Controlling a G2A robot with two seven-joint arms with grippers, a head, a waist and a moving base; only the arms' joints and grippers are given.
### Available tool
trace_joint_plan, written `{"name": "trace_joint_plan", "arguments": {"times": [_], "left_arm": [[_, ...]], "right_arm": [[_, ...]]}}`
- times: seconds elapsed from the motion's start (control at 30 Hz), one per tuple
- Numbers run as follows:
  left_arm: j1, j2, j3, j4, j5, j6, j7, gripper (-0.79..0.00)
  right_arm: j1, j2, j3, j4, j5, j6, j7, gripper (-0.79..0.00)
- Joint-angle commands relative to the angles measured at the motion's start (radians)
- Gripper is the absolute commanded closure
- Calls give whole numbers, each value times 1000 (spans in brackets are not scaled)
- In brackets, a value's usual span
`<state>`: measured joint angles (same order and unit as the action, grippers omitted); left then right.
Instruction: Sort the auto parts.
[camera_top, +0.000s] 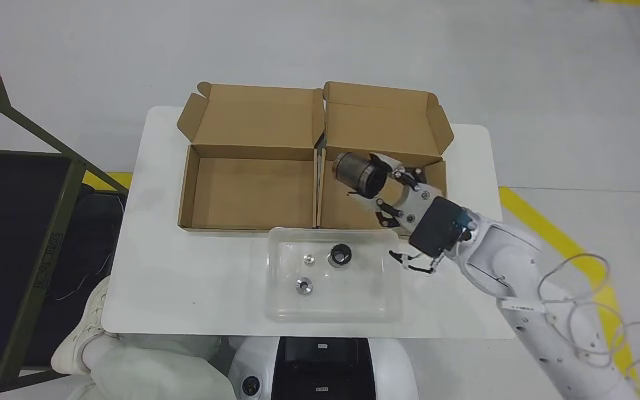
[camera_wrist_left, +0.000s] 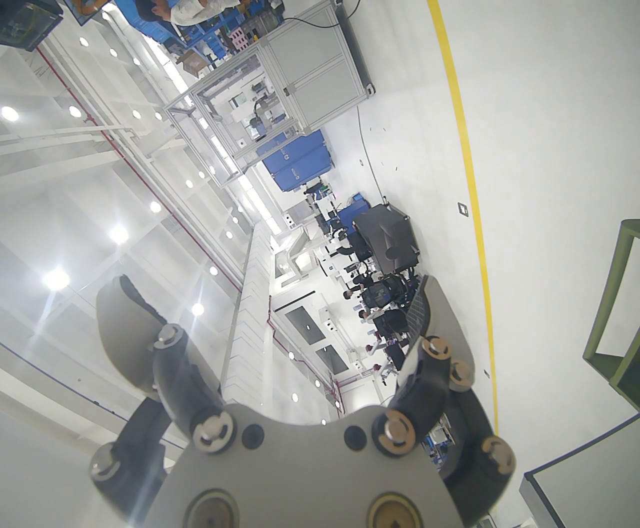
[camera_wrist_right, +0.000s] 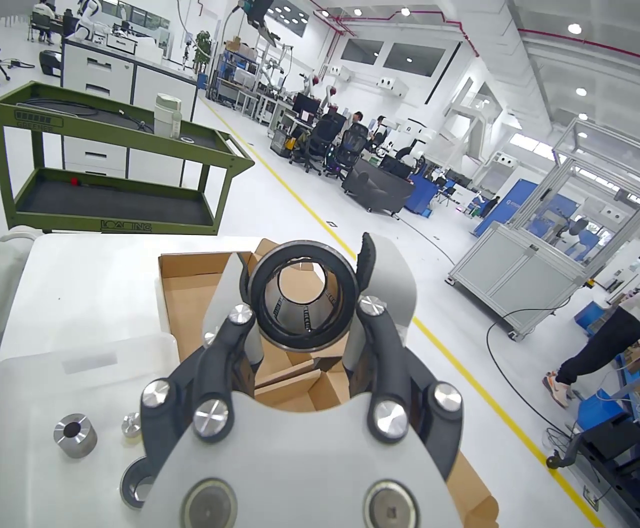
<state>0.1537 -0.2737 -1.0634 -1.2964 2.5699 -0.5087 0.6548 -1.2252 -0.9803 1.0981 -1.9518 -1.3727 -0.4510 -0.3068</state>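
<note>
Though left tool (camera_wrist_left: 275, 300) agape, right tool (camera_wrist_right: 305, 265) clamped on metal sleeve (camera_wrist_right: 305, 322) over box (camera_top: 390, 128).

Entry: robotics laboratory in an open industrial hall. Yellow lane lines (camera_wrist_right: 500, 411) are running across a white floor; a green two-shelf trolley (camera_wrist_right: 105, 227) is standing beside the work table; aluminium-framed enclosures (camera_wrist_right: 530, 280) and blue cabinets (camera_wrist_right: 515, 200) are lining one side; people are sitting on office chairs (camera_wrist_right: 352, 142) at benches (monitors in front); red pipes (camera_wrist_right: 450, 21) and round lights (camera_wrist_right: 575, 28) are crossing the high ceiling.
</note>
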Motion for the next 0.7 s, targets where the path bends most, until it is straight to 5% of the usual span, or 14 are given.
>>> {"name": "trace_joint_plan", "arguments": {"times": [0.0, 0.67], "left_arm": [[0, 0, 0, 0, 0, 0, 0, -785], [0, 0, 0, 0, 0, 0, 0, -785]], "right_arm": [[-2, -1, 2, -1, -4, -1, -8, 0], [-22, -17, -8, 25, -57, -22, -14, 0]]}}
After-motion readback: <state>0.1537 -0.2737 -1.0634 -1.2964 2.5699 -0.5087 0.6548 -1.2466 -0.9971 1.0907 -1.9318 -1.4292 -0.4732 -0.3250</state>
